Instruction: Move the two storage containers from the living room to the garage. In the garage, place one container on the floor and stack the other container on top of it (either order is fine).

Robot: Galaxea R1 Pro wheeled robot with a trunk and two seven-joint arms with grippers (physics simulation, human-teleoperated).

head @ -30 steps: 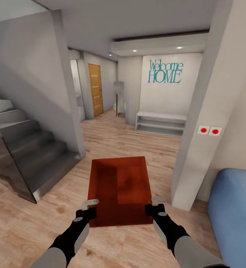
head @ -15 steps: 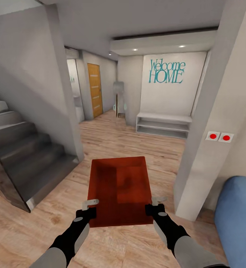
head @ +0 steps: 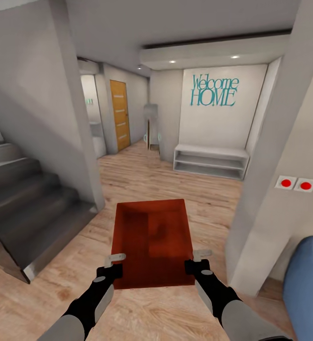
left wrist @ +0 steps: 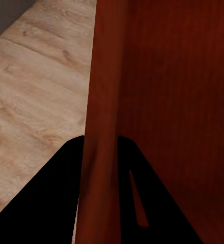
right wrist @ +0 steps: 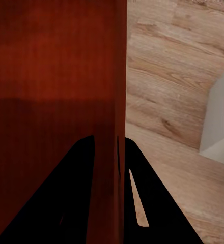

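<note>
Hidden parts: blue sofa (head: 308, 284) is being cut off at the head view's 4 o'clock corner; grey staircase (head: 28, 208) is running out of frame at 9 o'clock; the container's underside is not showing.
Container look: orange-red rectangular open-top storage container (head: 151, 241) with low straight walls and a darker shaded patch across part of its inner floor.
Container place: it is hanging above the light wood plank floor (head: 166, 180), centred low in the head view, held between both arms.
Left gripper (head: 113, 265): black fingers (left wrist: 61, 193) are straddling the container's wall (left wrist: 104, 127), one inside, one outside, pinching it at the near 7 o'clock corner.
Right gripper (head: 198, 263): it is clamping the opposite wall (right wrist: 119, 76) the same way, at the near 5 o'clock corner.
Counts: one container, two grippers, two red round buttons (head: 295, 184) on the white pillar at 3 o'clock, one orange wooden door (head: 120, 115) at 11 o'clock, one white low shelf bench (head: 210, 162) under teal "Welcome HOME" lettering (head: 214, 90) at 1 o'clock.
</note>
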